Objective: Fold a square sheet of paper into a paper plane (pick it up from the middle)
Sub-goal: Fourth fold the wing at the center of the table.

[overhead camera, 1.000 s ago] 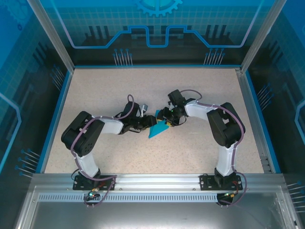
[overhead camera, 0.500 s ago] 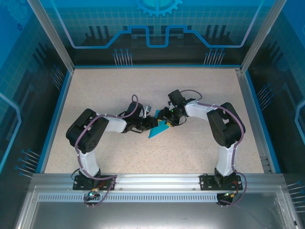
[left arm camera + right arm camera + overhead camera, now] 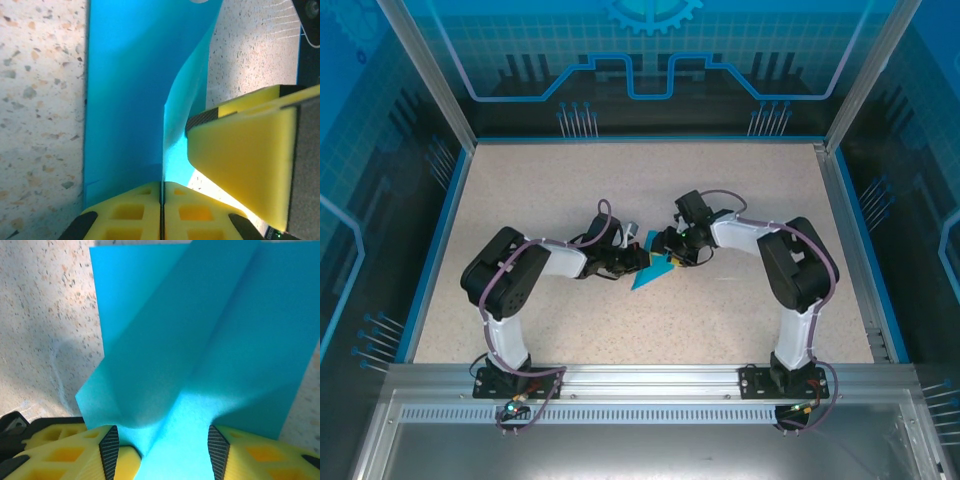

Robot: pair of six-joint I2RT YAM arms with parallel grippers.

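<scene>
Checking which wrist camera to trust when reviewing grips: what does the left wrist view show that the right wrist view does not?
Left wrist view: the left gripper is shut, with a standing flap of the blue paper pinched between its fingers. Right wrist view: the right gripper has its fingers apart, and a raised ridge of the paper runs between them. Both: the creased blue paper lying on the speckled table.
</scene>
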